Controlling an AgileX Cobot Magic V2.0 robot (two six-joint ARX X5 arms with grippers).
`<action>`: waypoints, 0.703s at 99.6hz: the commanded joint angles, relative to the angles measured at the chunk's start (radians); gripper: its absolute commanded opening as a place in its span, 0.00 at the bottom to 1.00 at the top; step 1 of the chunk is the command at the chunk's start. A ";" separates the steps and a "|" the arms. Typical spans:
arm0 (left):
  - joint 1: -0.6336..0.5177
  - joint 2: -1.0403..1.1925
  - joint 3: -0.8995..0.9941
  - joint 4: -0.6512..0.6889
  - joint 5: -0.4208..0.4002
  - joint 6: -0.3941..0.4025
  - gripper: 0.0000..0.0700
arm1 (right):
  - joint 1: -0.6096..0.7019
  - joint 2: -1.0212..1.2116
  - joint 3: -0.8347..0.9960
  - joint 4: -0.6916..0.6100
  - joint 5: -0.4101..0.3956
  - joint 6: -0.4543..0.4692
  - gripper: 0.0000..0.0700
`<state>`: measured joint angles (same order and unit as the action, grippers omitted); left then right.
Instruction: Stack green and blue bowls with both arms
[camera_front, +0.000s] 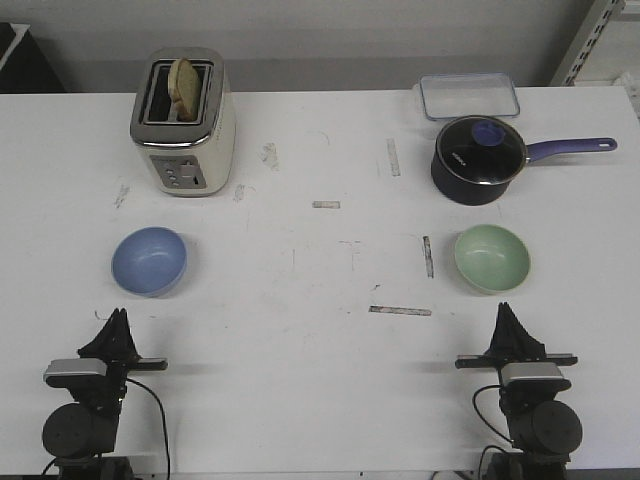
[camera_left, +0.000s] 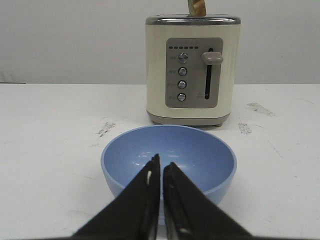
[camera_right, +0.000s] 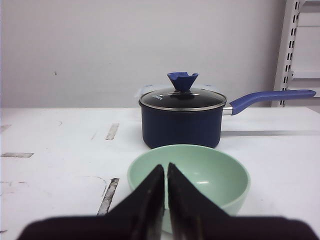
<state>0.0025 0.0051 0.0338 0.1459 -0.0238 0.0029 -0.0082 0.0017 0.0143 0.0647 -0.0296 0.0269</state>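
Observation:
The pale blue bowl (camera_front: 149, 261) sits upright and empty on the left of the white table; it also shows in the left wrist view (camera_left: 170, 161). The mint green bowl (camera_front: 492, 257) sits upright and empty on the right; it also shows in the right wrist view (camera_right: 192, 172). My left gripper (camera_front: 120, 317) is shut and empty, just short of the blue bowl (camera_left: 161, 165). My right gripper (camera_front: 505, 312) is shut and empty, just short of the green bowl (camera_right: 165, 169). The bowls stand far apart.
A cream toaster (camera_front: 184, 122) with a bread slice stands behind the blue bowl. A dark lidded saucepan (camera_front: 478, 158) with a purple handle stands behind the green bowl, with a clear lidded box (camera_front: 469, 96) beyond it. Tape marks (camera_front: 400, 310) lie mid-table.

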 joint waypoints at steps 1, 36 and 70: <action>0.001 -0.002 -0.021 0.012 -0.003 0.008 0.00 | -0.002 0.000 -0.002 0.014 0.003 0.002 0.00; 0.001 -0.002 -0.021 0.012 -0.003 0.008 0.00 | -0.001 0.000 0.003 0.017 -0.001 0.021 0.00; 0.001 -0.002 -0.021 0.012 -0.003 0.008 0.00 | 0.002 0.087 0.134 -0.024 0.001 0.016 0.00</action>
<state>0.0025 0.0051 0.0338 0.1459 -0.0238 0.0029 -0.0074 0.0559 0.1154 0.0399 -0.0299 0.0338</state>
